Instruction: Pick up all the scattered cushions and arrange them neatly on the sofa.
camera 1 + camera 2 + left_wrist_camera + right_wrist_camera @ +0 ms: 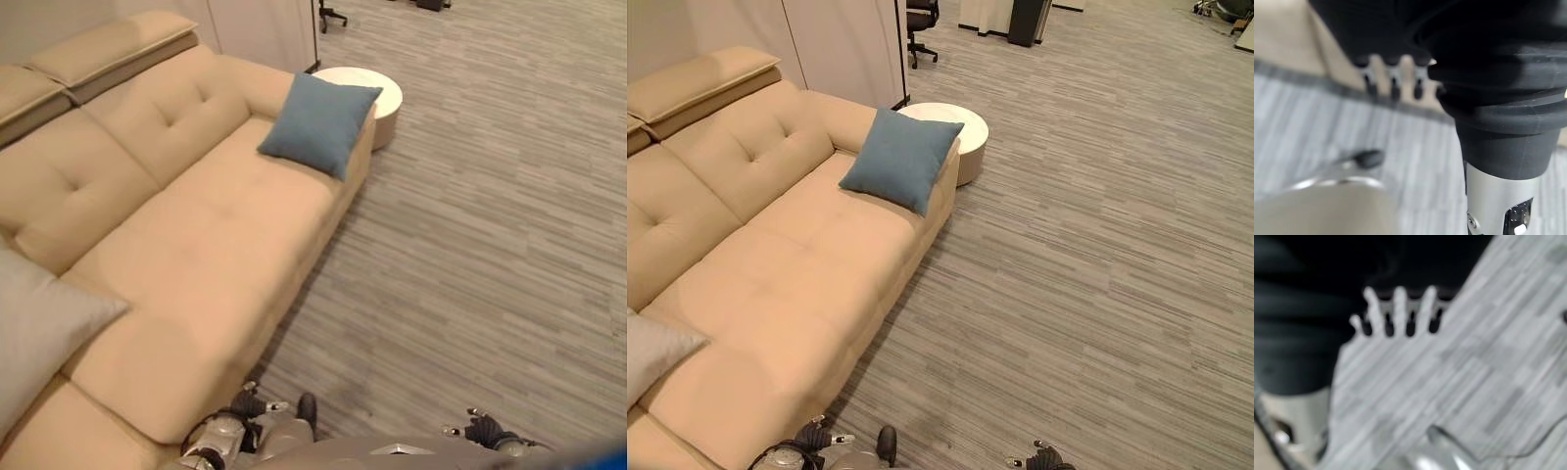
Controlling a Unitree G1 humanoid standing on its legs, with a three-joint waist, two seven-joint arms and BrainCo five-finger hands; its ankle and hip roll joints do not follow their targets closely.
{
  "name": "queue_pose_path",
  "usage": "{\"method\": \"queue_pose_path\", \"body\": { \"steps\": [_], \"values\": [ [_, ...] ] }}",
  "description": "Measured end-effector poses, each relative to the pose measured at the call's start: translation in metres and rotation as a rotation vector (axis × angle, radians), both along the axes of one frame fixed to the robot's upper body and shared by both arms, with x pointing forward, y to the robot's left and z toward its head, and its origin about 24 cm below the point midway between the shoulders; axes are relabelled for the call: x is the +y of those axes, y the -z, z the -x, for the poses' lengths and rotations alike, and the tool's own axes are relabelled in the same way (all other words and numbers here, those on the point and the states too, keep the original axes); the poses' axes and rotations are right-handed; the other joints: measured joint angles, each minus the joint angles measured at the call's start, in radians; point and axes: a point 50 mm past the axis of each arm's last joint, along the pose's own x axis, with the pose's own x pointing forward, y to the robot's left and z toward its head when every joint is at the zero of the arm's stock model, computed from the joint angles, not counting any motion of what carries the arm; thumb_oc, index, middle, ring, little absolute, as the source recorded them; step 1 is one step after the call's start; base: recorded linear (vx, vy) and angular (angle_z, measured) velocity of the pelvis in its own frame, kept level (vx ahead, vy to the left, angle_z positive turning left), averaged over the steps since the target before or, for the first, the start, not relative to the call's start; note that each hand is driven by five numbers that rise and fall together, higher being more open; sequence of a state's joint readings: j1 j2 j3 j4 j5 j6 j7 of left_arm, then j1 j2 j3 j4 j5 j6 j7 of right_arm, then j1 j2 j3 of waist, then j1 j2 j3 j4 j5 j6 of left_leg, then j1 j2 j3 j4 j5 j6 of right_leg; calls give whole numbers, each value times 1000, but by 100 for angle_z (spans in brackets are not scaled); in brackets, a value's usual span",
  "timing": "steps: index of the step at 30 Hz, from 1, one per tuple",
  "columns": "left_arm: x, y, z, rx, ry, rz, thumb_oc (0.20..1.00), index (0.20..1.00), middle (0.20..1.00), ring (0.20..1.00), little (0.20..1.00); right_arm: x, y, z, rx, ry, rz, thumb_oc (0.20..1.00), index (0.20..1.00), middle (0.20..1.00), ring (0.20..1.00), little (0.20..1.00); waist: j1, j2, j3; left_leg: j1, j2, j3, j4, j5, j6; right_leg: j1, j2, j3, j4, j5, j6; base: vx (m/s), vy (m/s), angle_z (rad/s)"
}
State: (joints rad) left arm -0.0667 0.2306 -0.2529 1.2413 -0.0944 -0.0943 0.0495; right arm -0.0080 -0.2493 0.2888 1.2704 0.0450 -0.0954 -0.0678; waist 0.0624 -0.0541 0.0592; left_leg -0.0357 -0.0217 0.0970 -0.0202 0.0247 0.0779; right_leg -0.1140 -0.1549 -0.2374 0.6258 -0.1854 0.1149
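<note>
Both hands, left (257,404) and right (482,429), hang relaxed and empty. Blue cushion (318,121) at one o'clock and grey cushion (39,328) at nine rest on the sofa (206,255); little seems left.

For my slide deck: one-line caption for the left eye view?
Blue cushion and grey cushion rest at opposite sofa ends.

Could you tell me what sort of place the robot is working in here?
Probably an office lounge: a long beige tufted sofa with a blue square cushion stands on grey striped carpet, beside a round white side table, with a black wheeled office chair behind.
</note>
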Motion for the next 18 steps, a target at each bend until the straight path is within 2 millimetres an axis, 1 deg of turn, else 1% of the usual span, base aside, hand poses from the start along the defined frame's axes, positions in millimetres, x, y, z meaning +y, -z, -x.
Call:
{"method": "queue_pose_path", "body": {
  "steps": [1, 2, 3, 4, 5, 6, 7, 8, 9, 10, 11, 12, 13, 14, 15, 16, 17, 18],
  "values": [
    [2, -1, -2, -2, 17, -11, 1000, 1000, 1000, 1000, 1000, 3, 0, -3, -10, -7, -7, 1000, 1000, 1000, 1000, 1000, -5, -14, 7, 24, -25, -8, 2, -13, 20, -46, -32, 14, 115, 17, 6, 348, 135, 37],
    [2, -2, -5, -7, 31, -17, 1000, 1000, 1000, 1000, 1000, 4, -1, -5, -19, -11, -12, 1000, 1000, 1000, 1000, 1000, -7, -19, 8, 43, -34, -22, 4, -22, 35, -58, -49, 17, 153, 10, 0, 373, 71, 37],
    [1, -3, -10, -17, 34, -15, 1000, 1000, 1000, 1000, 1000, 4, -1, -8, -27, -14, -14, 1000, 1000, 1000, 1000, 1000, -11, -12, 14, 66, -34, -35, 4, -49, 61, -68, -43, 8, 131, 3, 1, 276, 23, 13],
    [0, -3, -11, -20, 31, -13, 1000, 1000, 1000, 1000, 1000, 5, -4, -17, -55, -24, -19, 1000, 1000, 1000, 1000, 1000, -7, 8, 24, 90, -20, -51, -8, -74, 63, -102, -18, 10, 97, -16, -23, 290, -68, 1],
    [3, -4, -11, -19, 28, -19, 1000, 1000, 1000, 1000, 1000, 8, -6, -25, -83, -34, -25, 1000, 1000, 1000, 1000, 1000, -15, 17, 31, 105, -3, -46, -12, -59, 39, -109, 6, 12, 26, -21, -32, 198, -70, 13],
    [4, -6, -16, -31, 33, -21, 1000, 1000, 1000, 1000, 1000, 10, -8, -31, -107, -46, -32, 1000, 1000, 1000, 1000, 1000, -27, 33, 40, 117, 4, -54, -15, -64, 36, -140, 9, -17, -62, -16, -30, 301, -101, 22],
    [4, -6, -18, -38, 27, -20, 1000, 1000, 1000, 1000, 1000, 9, -9, -33, -115, -50, -31, 1000, 1000, 1000, 1000, 1000, -19, 21, 35, 135, 2, -47, -29, -80, 17, -175, -11, -72, -180, 12, -13, 224, -72, 27],
    [2, -6, -19, -43, 19, -14, 1000, 1000, 1000, 1000, 1000, 12, -10, -36, -126, -54, -36, 1000, 1000, 1000, 1000, 1000, -23, 10, 33, 149, -8, -51, -32, -86, 7, -189, -17, -101, -300, 51, -16, 327, -109, 14],
    [5, -7, -18, -41, 16, -20, 1000, 1000, 1000, 1000, 1000, 13, -9, -36, -124, -55, -40, 1000, 1000, 1000, 1000, 1000, -23, 1, 34, 165, -13, -52, -34, -98, -8, -217, -20, -84, -331, 101, -12, 368, -124, 29],
    [5, -6, -15, -31, 13, -20, 1000, 1000, 1000, 1000, 1000, 14, -9, -35, -121, -57, -42, 1000, 1000, 1000, 1000, 1000, -32, -2, 34, 183, -7, -60, -33, -118, -28, -228, -8, -50, -388, 142, -1, 321, -115, 31],
    [6, -4, -12, -22, 10, -22, 1000, 1000, 1000, 1000, 1000, 14, -9, -35, -120, -59, -43, 1000, 1000, 1000, 1000, 1000, -41, -5, 35, 198, -3, -66, -33, -130, -38, -226, 8, -19, -439, 171, 7, 304, -123, 38],
    [7, -3, -7, -7, 4, -25, 1000, 1000, 1000, 1000, 1000, 14, -9, -36, -119, -60, -43, 1000, 1000, 1000, 1000, 1000, -50, -11, 32, 209, -1, -84, -30, -149, -41, -221, 26, 28, -484, 194, 13, 264, -130, 42],
    [12, -3, -5, 3, -2, -35, 1000, 1000, 1000, 1000, 1000, 14, -9, -36, -120, -60, -43, 1000, 1000, 1000, 1000, 1000, -56, -30, 27, 230, 2, -97, -29, -167, -47, -209, 41, 68, -513, 202, 8, 198, -103, 46],
    [11, -1, 1, 20, -5, -35, 1000, 1000, 1000, 1000, 1000, 14, -8, -34, -111, -60, -42, 1000, 1000, 1000, 1000, 1000, -60, -36, 25, 262, 11, -111, -25, -190, -67, -188, 48, 76, -506, 253, -25, 198, -104, 37],
    [8, 1, 5, 29, -3, -27, 1000, 1000, 1000, 1000, 1000, 13, -8, -34, -108, -57, -40, 1000, 1000, 1000, 1000, 1000, -60, -29, 22, 272, 29, -113, -6, -205, -84, -175, 63, 73, -489, 265, -37, 278, -173, 26],
    [1, 3, 9, 39, -1, -8, 1000, 1000, 1000, 1000, 1000, 12, -7, -31, -100, -57, -39, 1000, 1000, 1000, 1000, 1000, -54, -18, 15, 271, 53, -107, 68, -212, -99, -136, 94, 67, -491, 270, -83, 368, -250, 16],
    [-4, 5, 11, 44, -4, 5, 1000, 1000, 1000, 1000, 1000, 10, -7, -30, -97, -55, -35, 1000, 1000, 1000, 1000, 1000, -52, -7, 11, 265, 73, -112, 104, -212, -108, -113, 107, 57, -498, 258, -99, 336, -281, 12],
    [-4, 5, 11, 45, -4, 6, 1000, 1000, 1000, 1000, 1000, 10, -7, -30, -97, -56, -34, 1000, 1000, 1000, 1000, 1000, -52, -8, 11, 264, 72, -113, 107, -212, -109, -111, 108, 56, -500, 258, -99, 216, -329, 18]
  ]
}}
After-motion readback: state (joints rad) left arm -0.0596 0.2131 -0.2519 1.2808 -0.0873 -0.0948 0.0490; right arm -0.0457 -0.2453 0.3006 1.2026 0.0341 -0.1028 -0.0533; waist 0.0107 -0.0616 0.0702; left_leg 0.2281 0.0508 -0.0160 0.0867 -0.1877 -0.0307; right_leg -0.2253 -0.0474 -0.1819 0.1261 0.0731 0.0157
